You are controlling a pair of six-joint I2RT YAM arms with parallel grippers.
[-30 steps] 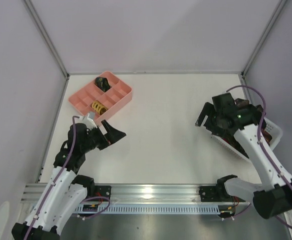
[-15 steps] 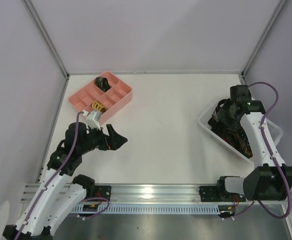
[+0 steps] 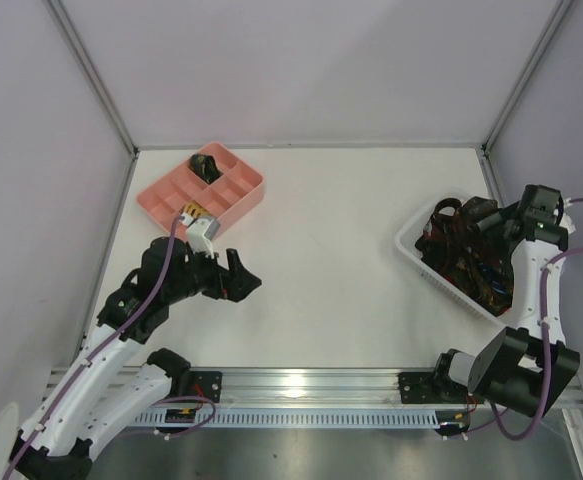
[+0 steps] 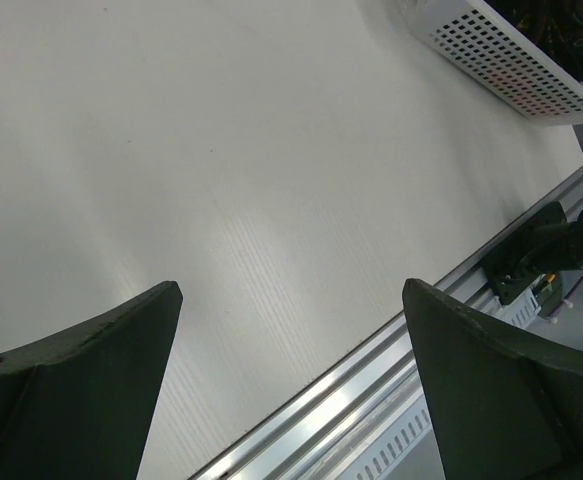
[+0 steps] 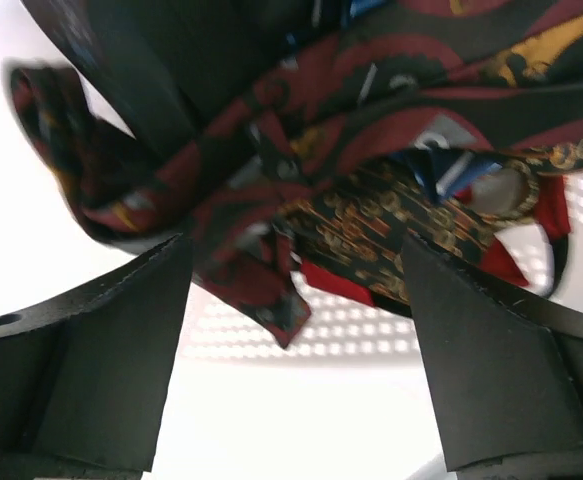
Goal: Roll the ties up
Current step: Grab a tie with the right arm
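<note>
Ties [image 3: 461, 250]: heaped in a loose tangle in the basket at the right side of the table, dark with red, blue and gold patterning; none laid out flat for rolling yet.
Basket [image 3: 433, 283]: white mesh, well apart from the tray, serving as the stock of unrolled ties.
Right gripper [image 3: 471, 215]: hanging over the heap, fingers spread wide, folds of fabric close in front in the wrist view but nothing clamped; placed so, most likely, to single out one tie.
Left gripper [image 3: 241, 280]: high over the bare table [image 3: 341, 250], near the tray, fingers wide apart with nothing between them; probably waiting there to help with a tie once one is laid down.
Tray [image 3: 161, 195]: pink, with compartments, at the far left; a dark roll [image 3: 206, 165] in a far compartment and a yellow roll [image 3: 193, 213] in a near one, partly hidden by the left arm; seemingly the place for finished rolls.
Step in hand: picking the next tie out of the basket.
Progress: early, with most of the ties unrolled.
Risk: snagging several ties at once, given the tangle.
</note>
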